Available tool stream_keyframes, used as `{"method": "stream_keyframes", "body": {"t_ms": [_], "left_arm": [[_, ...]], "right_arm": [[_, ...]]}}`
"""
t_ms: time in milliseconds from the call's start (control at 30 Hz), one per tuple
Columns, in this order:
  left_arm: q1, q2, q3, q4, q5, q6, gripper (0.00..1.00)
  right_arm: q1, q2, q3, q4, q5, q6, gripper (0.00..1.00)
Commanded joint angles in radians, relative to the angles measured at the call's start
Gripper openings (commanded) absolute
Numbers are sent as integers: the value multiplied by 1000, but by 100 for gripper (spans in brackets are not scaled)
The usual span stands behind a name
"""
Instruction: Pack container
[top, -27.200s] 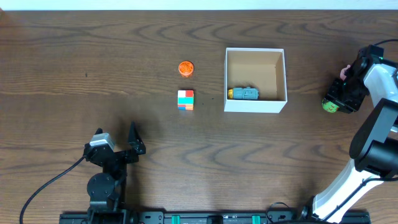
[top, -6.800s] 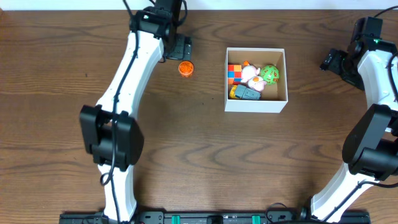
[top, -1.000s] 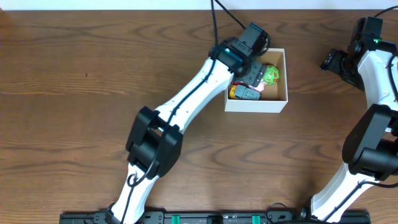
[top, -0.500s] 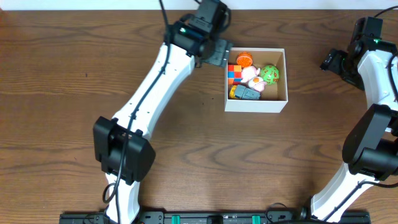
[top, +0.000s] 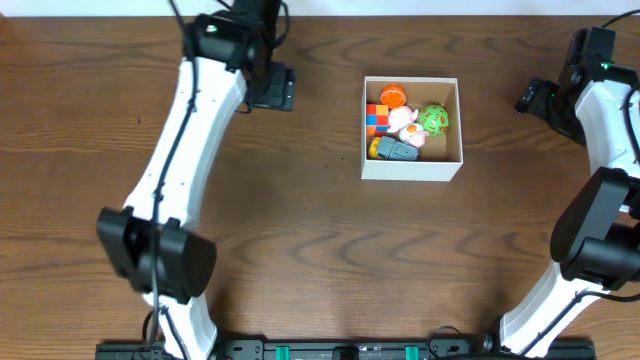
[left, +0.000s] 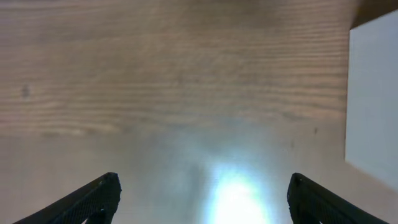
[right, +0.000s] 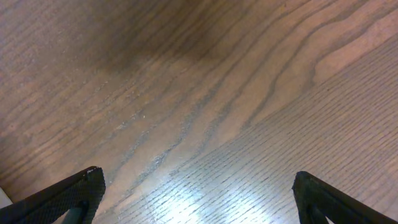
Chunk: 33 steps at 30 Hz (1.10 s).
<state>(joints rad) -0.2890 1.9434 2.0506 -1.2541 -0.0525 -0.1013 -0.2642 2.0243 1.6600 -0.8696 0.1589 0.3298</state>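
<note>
Container (top: 411, 168): white, open on top, on the brown table (top: 300, 230), right of the middle
Inside: orange ball (top: 393, 96), colored block (top: 377, 118), green ball (top: 433, 119), pink toy (top: 405, 123), gray car (top: 398, 150)
Left gripper (left: 205, 198): fingers wide apart, holding nothing, over bare wood
Right gripper (right: 199, 198): fingers wide apart, holding nothing, far right

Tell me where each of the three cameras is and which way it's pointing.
Overhead: above the table, looking straight down at the container; both arms, left pincer and right pincer show.
Left wrist: on the left arm, facing down at the table; its open fingertips show, plus the container's white wall, shared with overhead.
Right wrist: on the right arm, facing only table; its open fingertips show.
</note>
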Motion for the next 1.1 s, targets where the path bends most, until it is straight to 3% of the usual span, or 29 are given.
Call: {"method": "stream_keyframes", "body": {"t_ms": [0, 200, 667, 800, 1067], "left_arm": [[10, -89, -35, -8, -18, -8, 87], [12, -285, -271, 129, -85, -9, 87], [12, -1029, -1148, 669, -83, -43, 98], [12, -1117, -1264, 735, -82, -65, 98], [12, -1075, -1309, 770, -79, -298, 98]], "right_arm": [[-8, 3, 0, 2, 17, 14, 99], [-8, 3, 0, 2, 17, 14, 99], [-8, 3, 0, 2, 17, 14, 99], [-8, 3, 0, 2, 17, 14, 99], [-8, 3, 0, 2, 17, 14, 99]]}}
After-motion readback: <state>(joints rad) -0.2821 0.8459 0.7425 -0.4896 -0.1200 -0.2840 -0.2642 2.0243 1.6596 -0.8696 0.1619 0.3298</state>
